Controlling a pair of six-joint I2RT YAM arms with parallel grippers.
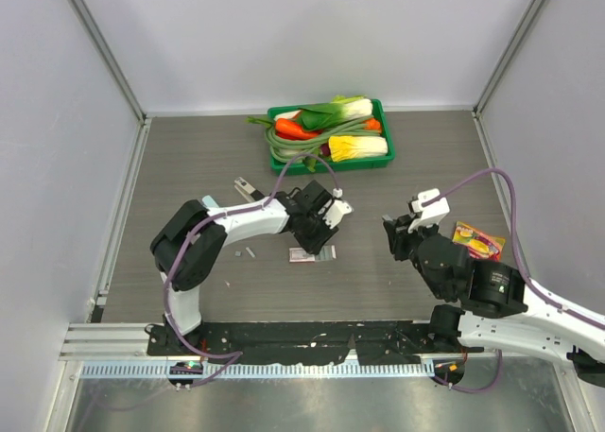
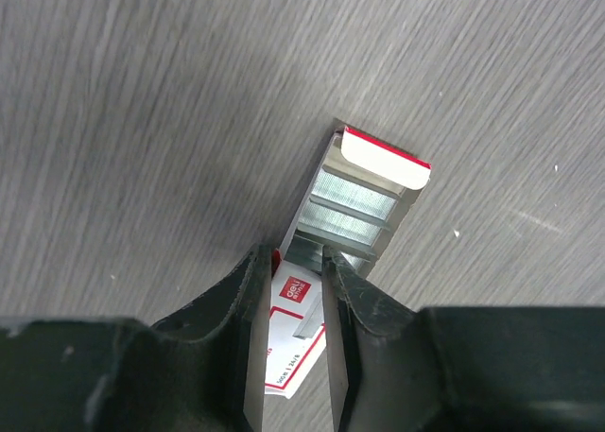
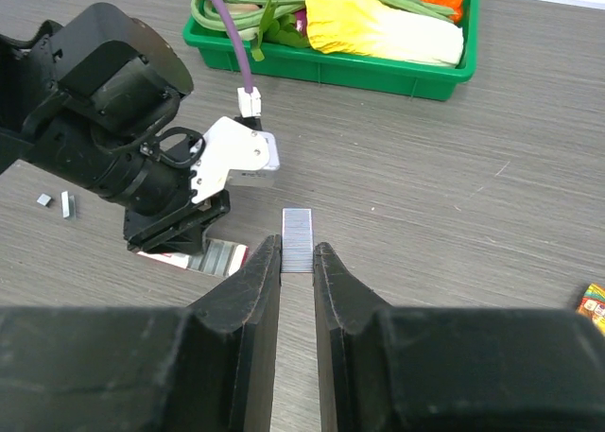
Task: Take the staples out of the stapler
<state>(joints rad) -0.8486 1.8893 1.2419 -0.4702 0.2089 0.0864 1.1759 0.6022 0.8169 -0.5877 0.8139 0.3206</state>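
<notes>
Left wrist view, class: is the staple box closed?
No, the staple box's red-edged flap is folded open, exposing grey staple strips inside.

You are looking at two loose staple pieces lying on the worktop; one staple strip; one red-and-white staple box; one green tray holding vegetables; one colourful packet.

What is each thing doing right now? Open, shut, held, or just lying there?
left fingers: part open at the staple box.
staple box: flap open, staple rows showing.
right fingers: shut on the staple strip.
staple strip: held by its near end.
stapler: lying loose, untouched.
loose staples: lying free, untouched.
green tray: filled with vegetables.
</notes>
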